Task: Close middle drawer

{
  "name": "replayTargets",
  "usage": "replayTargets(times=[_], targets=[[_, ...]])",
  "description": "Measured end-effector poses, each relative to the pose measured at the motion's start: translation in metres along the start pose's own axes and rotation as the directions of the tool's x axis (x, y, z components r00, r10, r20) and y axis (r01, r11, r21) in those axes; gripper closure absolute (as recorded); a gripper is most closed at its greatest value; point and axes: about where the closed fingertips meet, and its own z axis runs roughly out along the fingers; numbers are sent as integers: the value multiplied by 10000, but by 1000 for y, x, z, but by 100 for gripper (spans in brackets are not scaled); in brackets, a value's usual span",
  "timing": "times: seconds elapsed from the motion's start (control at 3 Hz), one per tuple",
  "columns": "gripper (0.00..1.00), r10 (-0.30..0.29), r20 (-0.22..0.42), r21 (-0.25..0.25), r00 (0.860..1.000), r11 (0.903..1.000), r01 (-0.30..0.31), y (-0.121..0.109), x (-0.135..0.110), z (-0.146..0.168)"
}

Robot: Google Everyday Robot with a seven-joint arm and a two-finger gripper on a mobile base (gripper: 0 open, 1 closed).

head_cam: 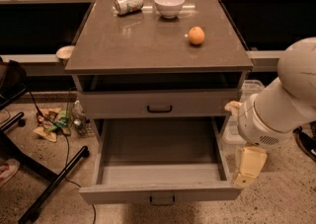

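The middle drawer (160,192) is pulled far out of the grey cabinet and is empty inside. Its flat front faces me and has a small dark handle (162,200) at the centre. Above it, the upper drawer (159,103) is shut. The lowest drawer is hidden under the open one. My gripper (247,174) hangs point-down from the white arm (281,107), just right of the open drawer's front right corner. It is close to that corner, and I cannot tell whether it touches it. It holds nothing that I can see.
On the cabinet top (148,45) lie a tipped can (128,4), a white bowl (169,5) and an orange (196,35). A black chair base (47,181) and litter (54,122) are on the floor at left. A clear plastic bin (249,92) stands behind the arm at right.
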Motion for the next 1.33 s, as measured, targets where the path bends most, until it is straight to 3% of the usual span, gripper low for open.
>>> replayTargets(times=[0.67,1.0,1.33], targets=[[0,-78,-142,43,9999,10000,78,2,0,3],[0,-431,-351,-378,9985,9984,418,10,12,52],[0,-727,-51,-833,9973,9939,720,30,26,111]])
